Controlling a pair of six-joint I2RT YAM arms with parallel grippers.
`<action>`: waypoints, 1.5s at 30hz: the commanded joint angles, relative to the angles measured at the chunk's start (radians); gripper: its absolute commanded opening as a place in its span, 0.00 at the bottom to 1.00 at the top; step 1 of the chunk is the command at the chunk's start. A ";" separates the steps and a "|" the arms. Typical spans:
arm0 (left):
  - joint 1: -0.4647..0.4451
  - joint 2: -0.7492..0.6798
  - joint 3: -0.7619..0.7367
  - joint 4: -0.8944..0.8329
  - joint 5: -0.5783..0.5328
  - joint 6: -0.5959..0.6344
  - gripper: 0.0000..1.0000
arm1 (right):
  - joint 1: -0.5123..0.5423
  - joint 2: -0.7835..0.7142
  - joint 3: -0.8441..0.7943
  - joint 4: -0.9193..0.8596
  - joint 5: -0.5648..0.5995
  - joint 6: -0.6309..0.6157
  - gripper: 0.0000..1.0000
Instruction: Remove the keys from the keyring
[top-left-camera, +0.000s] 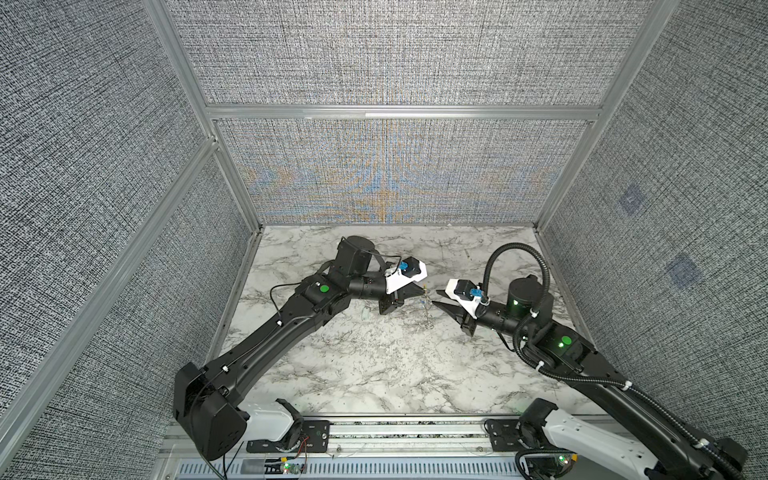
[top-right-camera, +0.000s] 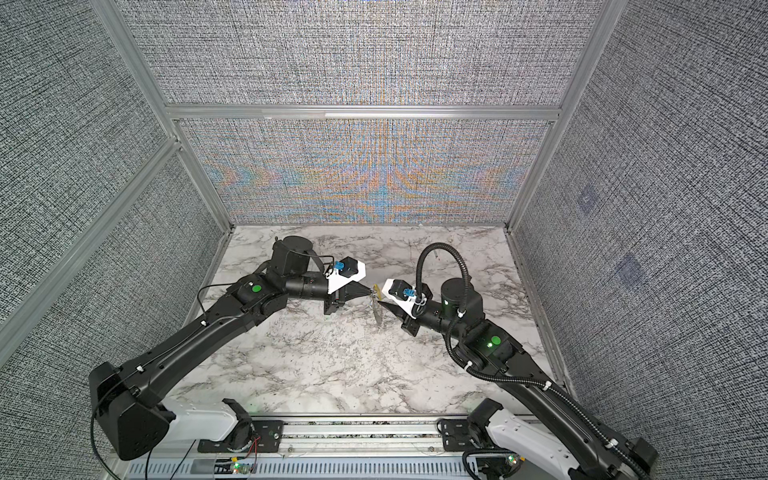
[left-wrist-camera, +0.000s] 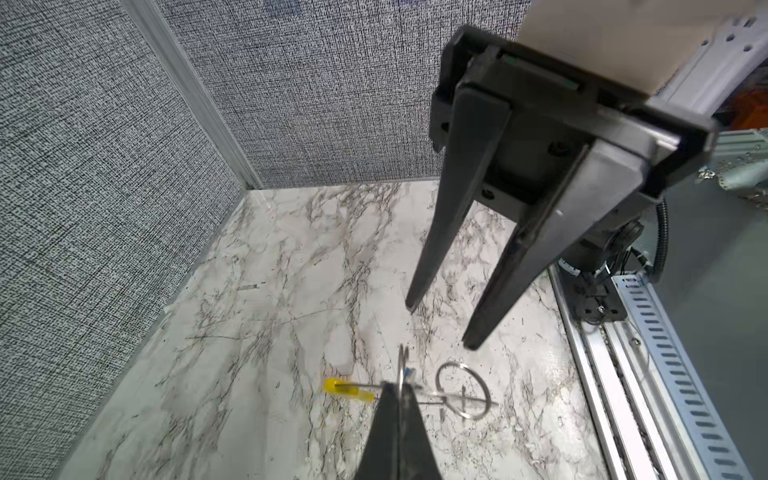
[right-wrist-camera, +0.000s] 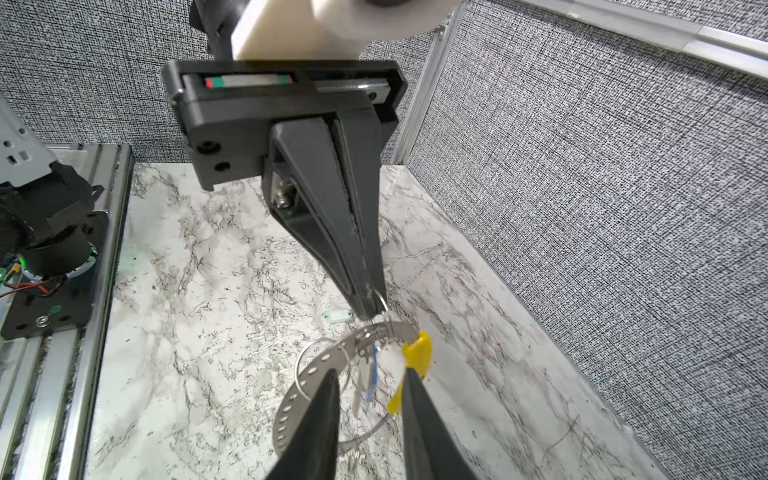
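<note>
The marble table (top-left-camera: 374, 374) fills the floor of the grey-walled booth, and the left arm (top-left-camera: 257, 345) and right arm (top-left-camera: 582, 365) reach in over it until their tips nearly meet at its middle. The left gripper (right-wrist-camera: 370, 305) has its jaws pressed fully together, pinching the keyring (right-wrist-camera: 309, 376) at the top of its rim. In both top views the hoop hangs down from that pinch, though whether its lower edge touches the marble cannot be told. The right gripper (left-wrist-camera: 441, 324) faces it with jaws apart. In the right wrist view its two fingers (right-wrist-camera: 328, 415) stand on either side of the hanging hoop, and contact with it cannot be told. The yellow sleeve (right-wrist-camera: 419, 355) sits on the rim just beside the pinch. The keys dangle inside the hoop between the open fingers: the blue key (right-wrist-camera: 375, 372) close beside the silvery key (right-wrist-camera: 360, 388), both threaded on the ring.
</note>
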 joint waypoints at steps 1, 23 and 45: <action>-0.002 0.006 0.022 -0.073 -0.013 0.043 0.00 | -0.001 0.008 -0.003 0.038 -0.022 0.000 0.26; -0.021 0.002 0.020 -0.091 0.027 0.076 0.00 | 0.003 0.045 -0.015 0.081 -0.048 0.020 0.02; 0.090 -0.143 -0.301 0.437 0.269 -0.231 0.28 | 0.002 0.023 -0.098 0.271 -0.113 0.129 0.00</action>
